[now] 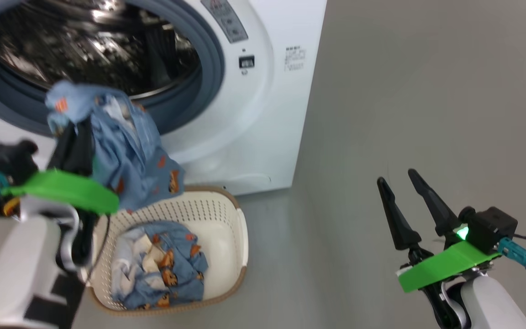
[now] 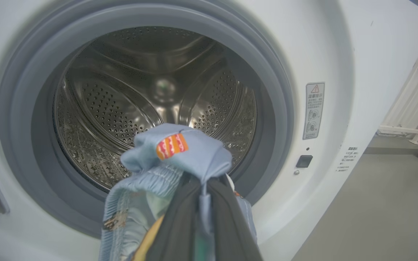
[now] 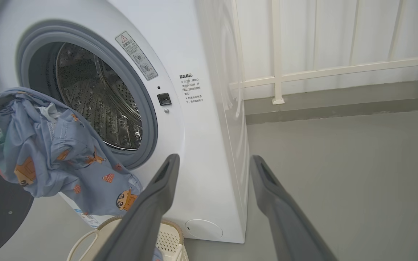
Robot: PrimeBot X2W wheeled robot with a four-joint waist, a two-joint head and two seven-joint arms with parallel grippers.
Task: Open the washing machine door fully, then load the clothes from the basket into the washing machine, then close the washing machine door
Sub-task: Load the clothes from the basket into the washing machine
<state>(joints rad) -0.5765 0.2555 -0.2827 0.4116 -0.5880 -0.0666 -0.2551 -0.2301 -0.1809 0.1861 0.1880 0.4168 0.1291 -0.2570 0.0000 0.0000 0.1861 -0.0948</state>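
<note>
The left gripper (image 2: 204, 185) pinches a garment (image 1: 126, 151) high before the washer (image 1: 254, 137), seemingly to clear its open mouth's lip, while other clothes (image 1: 162, 269) lie in the basket (image 1: 240, 228) below and the right gripper (image 1: 395, 176) hangs aside, spread and empty.

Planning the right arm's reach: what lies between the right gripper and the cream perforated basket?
Bare grey floor, nothing else, between the dark-fingered right gripper and the cream perforated plastic basket with brown rim; the head view shows it.
</note>
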